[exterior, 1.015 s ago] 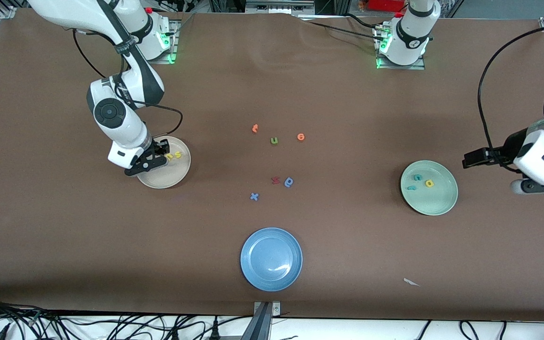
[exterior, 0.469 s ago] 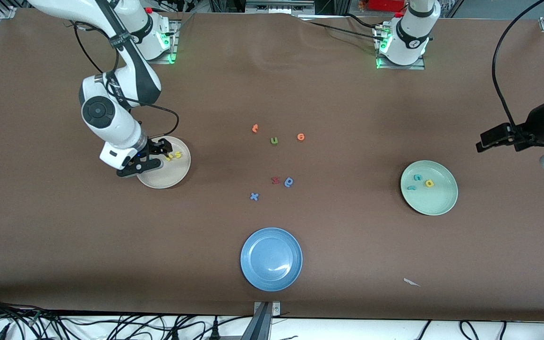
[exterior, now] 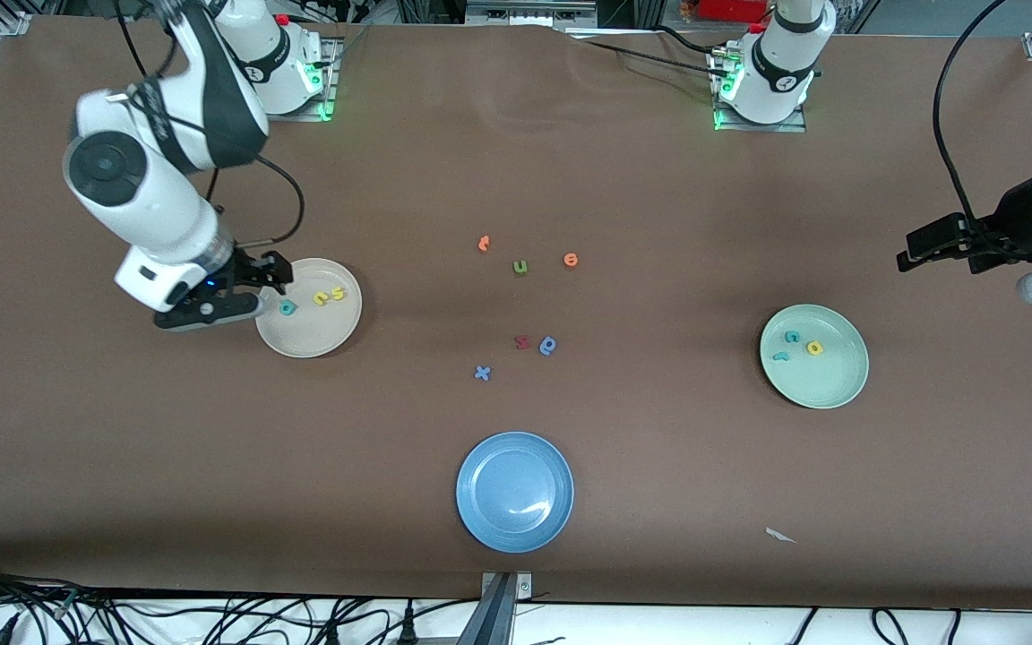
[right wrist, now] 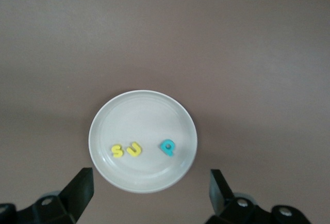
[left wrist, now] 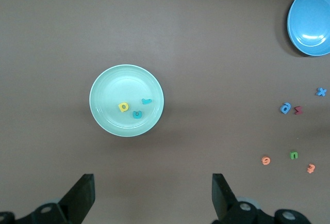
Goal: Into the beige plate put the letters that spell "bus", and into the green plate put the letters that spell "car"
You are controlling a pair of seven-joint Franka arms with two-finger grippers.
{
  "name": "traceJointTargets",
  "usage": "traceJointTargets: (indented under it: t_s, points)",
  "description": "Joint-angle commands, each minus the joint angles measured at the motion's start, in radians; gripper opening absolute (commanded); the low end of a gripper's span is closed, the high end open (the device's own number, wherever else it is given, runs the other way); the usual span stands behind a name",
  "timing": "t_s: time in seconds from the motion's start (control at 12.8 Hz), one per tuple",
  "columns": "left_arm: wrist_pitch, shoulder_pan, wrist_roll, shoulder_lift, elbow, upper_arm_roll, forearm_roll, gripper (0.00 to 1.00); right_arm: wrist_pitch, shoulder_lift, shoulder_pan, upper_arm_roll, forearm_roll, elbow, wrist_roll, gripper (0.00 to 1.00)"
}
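The beige plate holds a teal "b", a yellow "u" and a yellow "s". My right gripper hangs open and empty over that plate's rim; its wrist view shows the beige plate with the "s", "u" and "b" between the spread fingers of the right gripper. The green plate holds a teal "c", a teal "r" and a yellow "a". My left gripper is open over bare table beside the green plate.
A blue plate sits near the front edge. Loose letters lie mid-table: two orange ones, a green "u", a red one, a darker blue one and a blue "x". A white scrap lies toward the left arm's end.
My right gripper opened, rose and drew back off the beige plate, leaving the teal "b" uncovered in it. My left arm lifted away from beside the green plate, then held.
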Motion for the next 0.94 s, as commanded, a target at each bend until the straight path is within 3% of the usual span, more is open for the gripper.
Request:
traceJointTargets:
  t_s: [0.0, 0.23, 0.39, 0.62, 0.86]
  points:
    - [-0.019, 0.002, 0.028, -0.008, 0.011, 0.006, -0.029, 1.00, -0.166, -0.014, -0.008, -0.064, 0.013, 0.181, 0.000, 1.00]
    - [-0.021, -0.003, 0.028, -0.009, 0.009, 0.000, -0.026, 1.00, -0.162, -0.072, 0.016, -0.154, 0.028, 0.193, -0.054, 1.00]
    - [-0.021, -0.086, 0.027, -0.028, 0.006, 0.046, -0.019, 1.00, -0.210, -0.065, 0.044, -0.222, 0.073, 0.274, -0.065, 1.00]
    - [-0.022, -0.205, 0.033, -0.059, -0.008, 0.156, 0.033, 1.00, -0.253, -0.049, 0.032, -0.227, 0.115, 0.299, -0.066, 1.00]
    - [-0.015, -0.199, 0.114, -0.056, -0.009, 0.164, 0.040, 1.00, -0.342, -0.049, 0.033, -0.225, 0.197, 0.328, -0.062, 1.00]
